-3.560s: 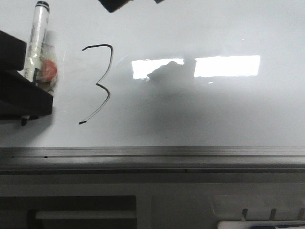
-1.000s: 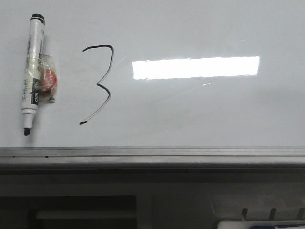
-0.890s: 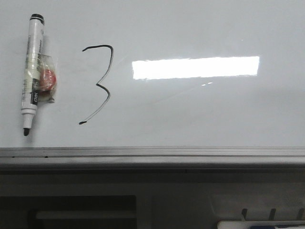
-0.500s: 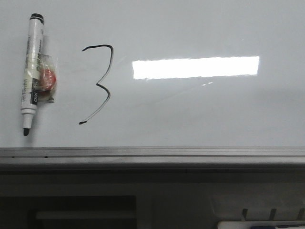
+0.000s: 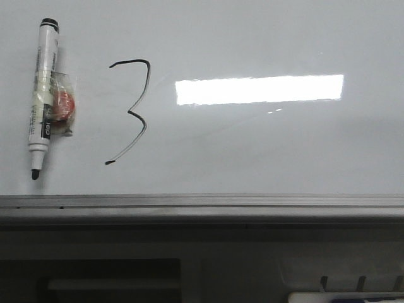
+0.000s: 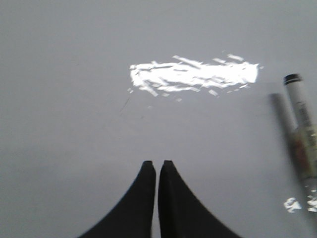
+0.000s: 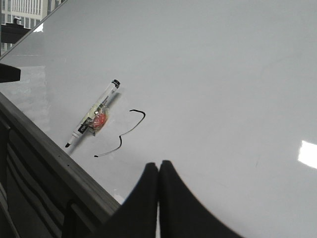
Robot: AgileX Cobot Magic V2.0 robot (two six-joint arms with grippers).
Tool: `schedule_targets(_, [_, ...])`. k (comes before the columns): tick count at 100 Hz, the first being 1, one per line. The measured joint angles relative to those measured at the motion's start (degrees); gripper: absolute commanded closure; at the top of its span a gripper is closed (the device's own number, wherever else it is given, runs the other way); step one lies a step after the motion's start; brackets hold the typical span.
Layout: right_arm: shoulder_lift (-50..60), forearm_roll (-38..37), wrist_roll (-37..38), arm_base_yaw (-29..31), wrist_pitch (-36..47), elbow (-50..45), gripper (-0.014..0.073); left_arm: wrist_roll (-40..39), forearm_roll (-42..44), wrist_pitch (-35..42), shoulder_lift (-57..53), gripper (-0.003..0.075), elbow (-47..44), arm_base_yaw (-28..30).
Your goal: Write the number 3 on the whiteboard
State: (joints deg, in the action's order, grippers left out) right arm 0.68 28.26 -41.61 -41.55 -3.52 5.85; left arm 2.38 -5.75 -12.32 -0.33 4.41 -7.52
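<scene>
A thin black angular number 3 (image 5: 131,112) is drawn on the whiteboard (image 5: 265,145), left of the bright light reflection. It also shows in the right wrist view (image 7: 122,134). A white marker (image 5: 43,95) with a black cap end and a red-and-clear taped tag lies on the board left of the 3, tip toward the near frame. It shows in the left wrist view (image 6: 301,129) and the right wrist view (image 7: 94,119). My left gripper (image 6: 155,163) is shut and empty above bare board. My right gripper (image 7: 158,164) is shut and empty above the board, apart from the 3.
The board's grey metal frame edge (image 5: 202,205) runs along the near side and shows in the right wrist view (image 7: 49,153). Below it are dark shelves and a pale tray (image 5: 344,295) at the lower right.
The dark left arm that covered the marker's side 3.6 s ago has left the front view, and the shadow on the reflection is gone. Over the last second nothing has moved.
</scene>
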Motion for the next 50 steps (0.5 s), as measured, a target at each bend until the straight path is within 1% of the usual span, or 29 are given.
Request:
schedule_targets(9, [0.0,0.0,0.0,0.0,0.0,0.0,0.0644,0.0,-0.2,0.3,0.0,0.0741,-2.9,2.5])
schedule_targets(14, [0.0,0.0,0.0,0.0,0.0,0.0,0.0644,0.0,-0.3,0.9,0.0,0.0741,-4.5,2.9])
schedule_targets(22, [0.0,0.0,0.0,0.0,0.0,0.0,0.0644,0.0,-0.3,-0.2,0.0,0.0741,-4.5,3.1])
schedule_targets(50, [0.0,0.0,0.0,0.0,0.0,0.0,0.0644,0.0,-0.3,-6.8,0.0,0.0741,-4.5,3.1])
